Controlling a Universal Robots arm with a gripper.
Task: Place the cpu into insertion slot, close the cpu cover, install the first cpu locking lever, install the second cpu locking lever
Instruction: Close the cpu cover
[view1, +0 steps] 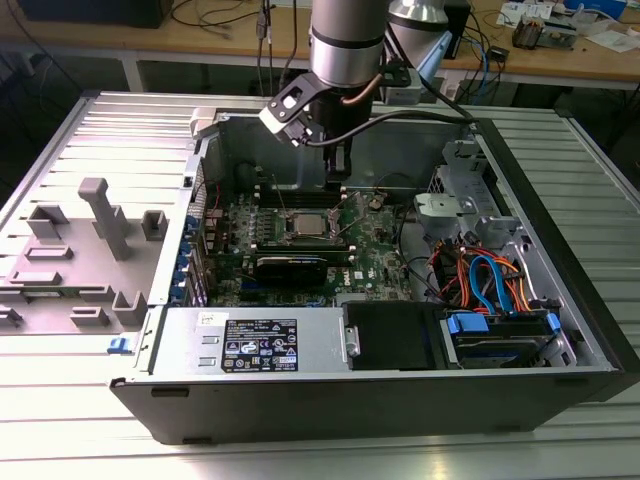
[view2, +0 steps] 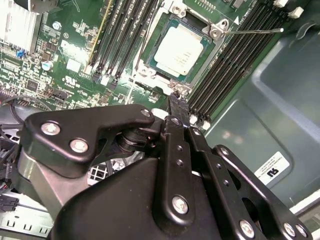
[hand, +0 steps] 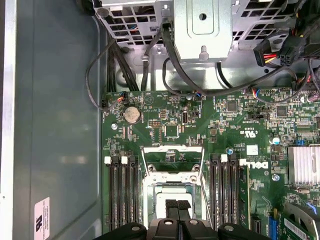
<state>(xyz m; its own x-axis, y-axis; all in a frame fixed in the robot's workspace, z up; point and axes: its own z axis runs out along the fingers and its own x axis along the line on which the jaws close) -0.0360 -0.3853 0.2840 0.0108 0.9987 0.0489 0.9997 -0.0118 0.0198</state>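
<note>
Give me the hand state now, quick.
Hand: closed, fingertips together, nothing visibly held; tips by the edge of the insertion slot, where the cpu sits.

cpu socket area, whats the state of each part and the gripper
cpu: seated flat, metal top up
insertion slot: holds the cpu
cpu cover: looks raised at the slot's end, not down on the cpu
locking lever: sticking out free, unlatched
gripper: shut, tips just over the slot
</note>
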